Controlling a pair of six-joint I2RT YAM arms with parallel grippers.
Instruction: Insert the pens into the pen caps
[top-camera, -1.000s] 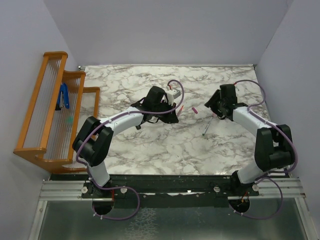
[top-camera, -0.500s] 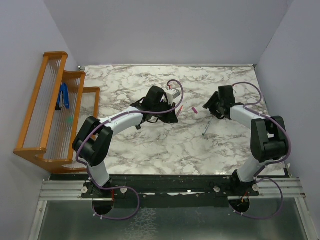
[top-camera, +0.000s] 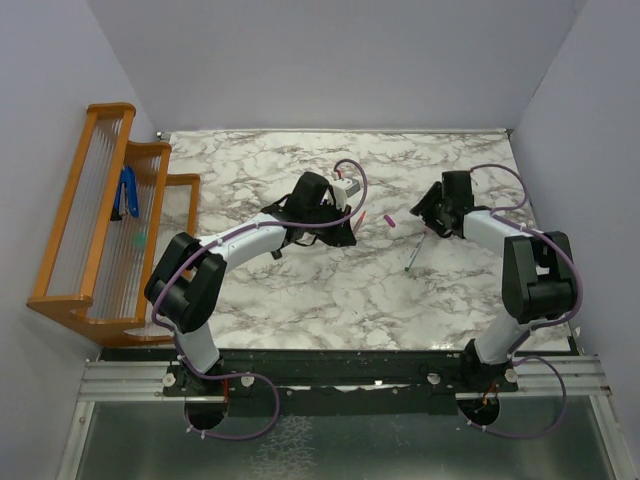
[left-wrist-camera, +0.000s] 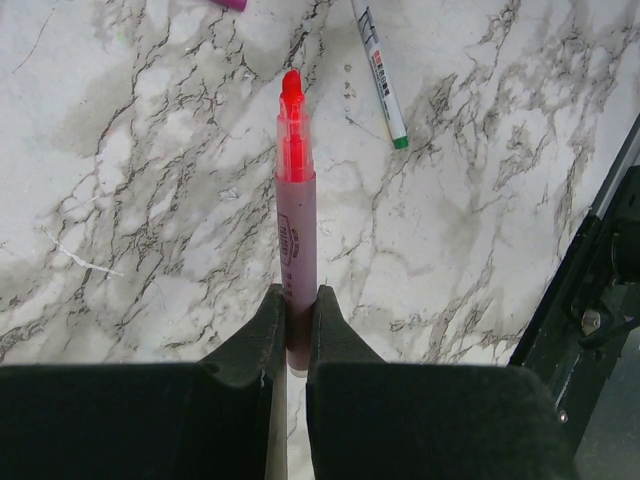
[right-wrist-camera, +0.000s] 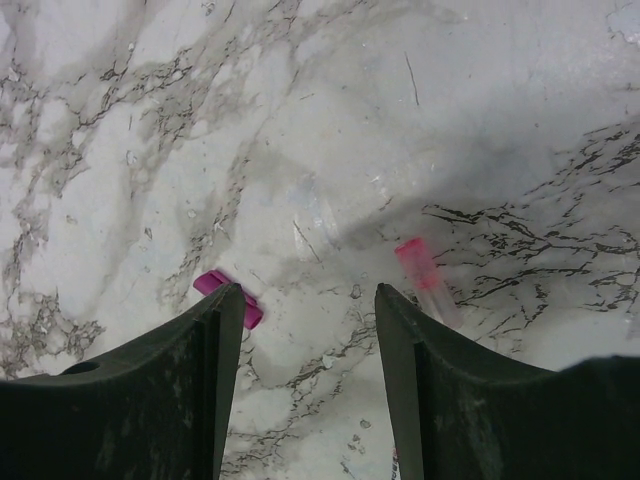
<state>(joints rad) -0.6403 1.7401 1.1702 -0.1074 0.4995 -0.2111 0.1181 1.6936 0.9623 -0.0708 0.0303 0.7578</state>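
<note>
Left hand (left-wrist-camera: 290, 310) clamped on pink pen (left-wrist-camera: 296, 200), red tip toward twelve o'clock, right hand (right-wrist-camera: 310, 300) spread apart over table (right-wrist-camera: 150, 120), magenta cap (right-wrist-camera: 212, 283) at its nine o'clock, pink cap (right-wrist-camera: 420, 270) at three o'clock.

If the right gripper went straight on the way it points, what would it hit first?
Probably bare table, between the magenta cap and the pink cap. The right gripper is open; one finger might graze the magenta cap, depth unclear.
</note>
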